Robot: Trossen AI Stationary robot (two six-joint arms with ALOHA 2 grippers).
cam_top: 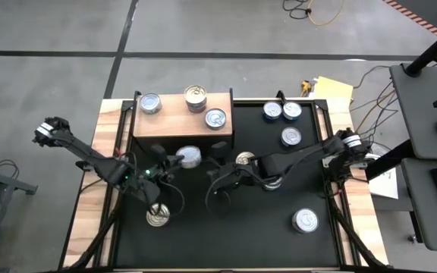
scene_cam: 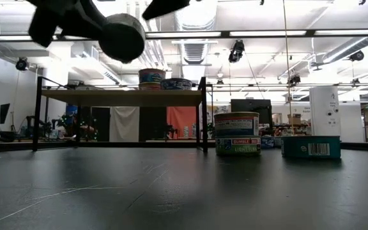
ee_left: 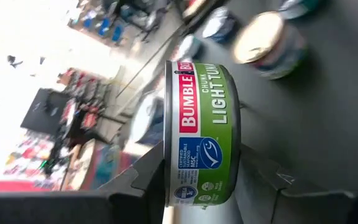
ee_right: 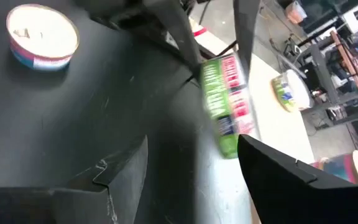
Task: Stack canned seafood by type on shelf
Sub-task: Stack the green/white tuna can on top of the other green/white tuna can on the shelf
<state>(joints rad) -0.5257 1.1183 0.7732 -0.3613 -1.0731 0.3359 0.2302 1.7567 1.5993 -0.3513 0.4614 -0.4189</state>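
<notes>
Black tabletop (cam_top: 226, 220) fills the space under my arms, with the wooden shelf (cam_top: 174, 120) standing at its far edge, left of centre. Starting from the left: my left gripper (cam_top: 174, 159) is raised just in front of the shelf and clamped on a green-labelled Bumble Bee light tuna can (ee_left: 201, 134), held upright between my fingers. Below it on the table sits one gold-topped can (cam_top: 157, 216), untouched.

On the shelf I count three tins: a silver-topped one (cam_top: 150, 103) at the left end, a short stack with a gold top (cam_top: 195, 96) in the middle, and another silver-topped one (cam_top: 215, 118) toward the right. So the sorting looks barely begun.

Moving right, my right gripper (cam_top: 220, 184) hangs near the table's centre, fingers spread and empty, with a gold-topped can (cam_top: 245, 159) close behind my arm. Further right, a cluster of three blue and silver tins (cam_top: 282, 121) waits at the far side, and a lone silver-topped can (cam_top: 305, 221) sits near the front right.

By my judgement, most of the cans remain off the shelf, and the one I carry goes up next.
</notes>
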